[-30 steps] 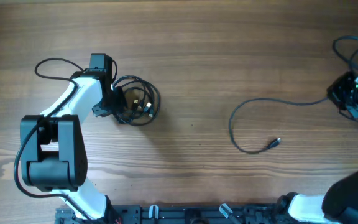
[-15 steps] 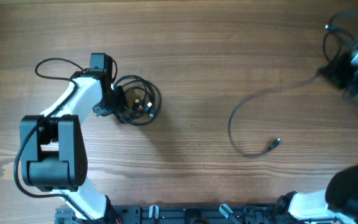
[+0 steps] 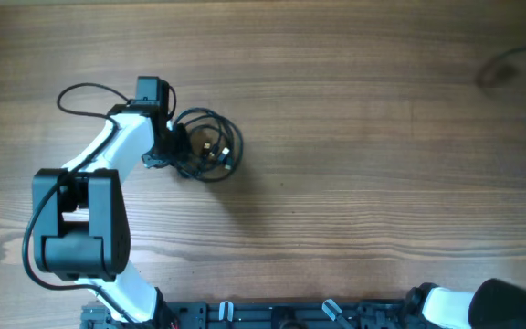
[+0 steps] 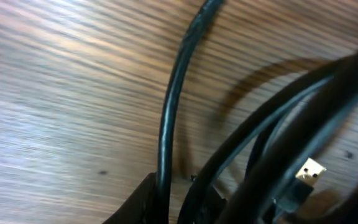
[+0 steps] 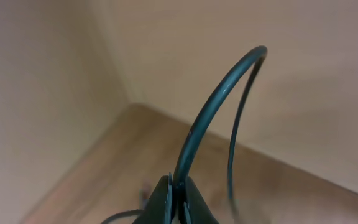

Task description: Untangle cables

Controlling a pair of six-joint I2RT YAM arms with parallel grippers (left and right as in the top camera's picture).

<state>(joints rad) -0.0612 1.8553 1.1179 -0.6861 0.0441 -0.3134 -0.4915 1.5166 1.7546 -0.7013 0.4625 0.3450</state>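
Note:
The cables lie as a knotted black bundle (image 3: 206, 146) at the table's left. My left gripper (image 3: 173, 148) is at the bundle's left edge. In the left wrist view its fingers (image 4: 166, 198) are closed around black cords (image 4: 169, 124), with more loops and a gold-tipped plug (image 4: 309, 170) just to the right. My right gripper (image 5: 179, 190) is shut on a separate thin black cable (image 5: 213, 106) and holds it up in the air, facing a beige wall. That gripper is outside the overhead view, where only a blurred streak of cable (image 3: 499, 68) shows at the top right.
The left arm's own thicker black wire (image 3: 85, 91) loops behind its wrist. The white left arm base (image 3: 76, 228) stands at the front left. A dark rail (image 3: 290, 315) runs along the front edge. The right arm's base (image 3: 505, 306) shows at the bottom right.
My right gripper has risen out of the overhead view with the separate cable, which has lifted off the table. The left gripper and bundle have shifted slightly right.

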